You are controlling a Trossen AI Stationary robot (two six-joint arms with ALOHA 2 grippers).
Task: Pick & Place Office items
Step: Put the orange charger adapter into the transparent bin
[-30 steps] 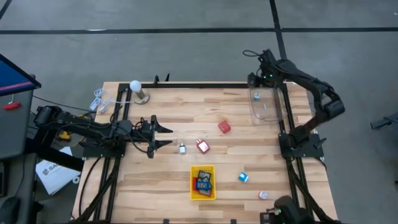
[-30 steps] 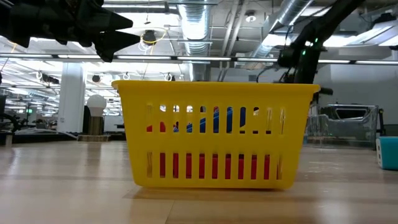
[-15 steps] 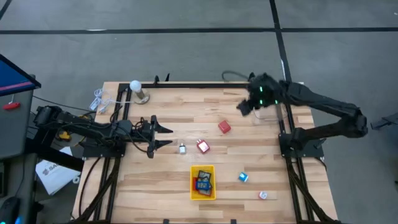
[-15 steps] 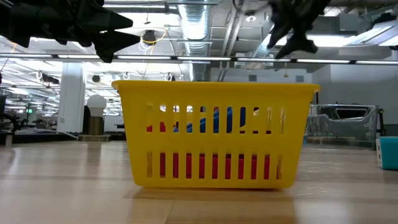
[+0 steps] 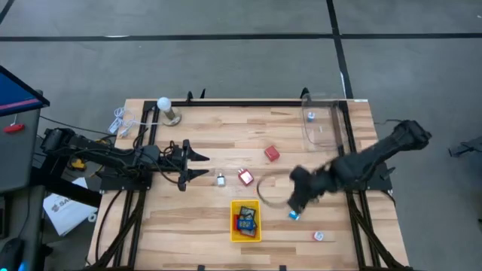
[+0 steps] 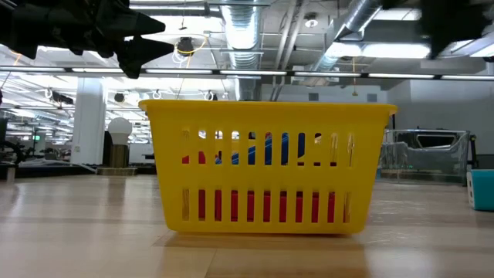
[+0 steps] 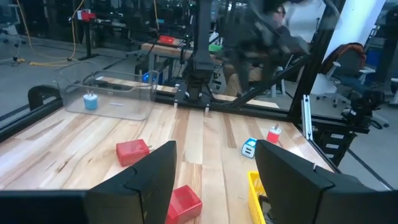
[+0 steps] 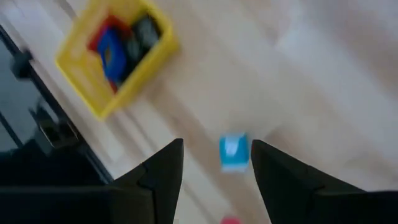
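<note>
Loose office items lie on the wooden table: a red block (image 5: 272, 153), a red-and-white piece (image 5: 245, 178), a small white piece (image 5: 221, 180), a blue block (image 5: 294, 215) and a tiny red-and-white piece (image 5: 318, 235). More pieces lie in the yellow tray (image 5: 234, 223). My right gripper (image 5: 295, 199) hangs part open well above the blue block (image 8: 234, 152), which lies on the table below the gap between its fingers (image 8: 216, 144). My left gripper (image 5: 202, 165) stays open and level at mid-left, touching nothing (image 7: 216, 146).
A clear container (image 5: 320, 124) with a small blue thing (image 7: 91, 101) inside stands at the far right corner. A white ball on a metal stand (image 5: 164, 105) sits at the far left. The tray (image 6: 266, 166) fills the middle of the low view.
My right arm has swung fast from over the clear container at the far right corner toward the near edge. It now hangs over the blue block, and its gripper has rolled and tipped downward. No item has moved.
</note>
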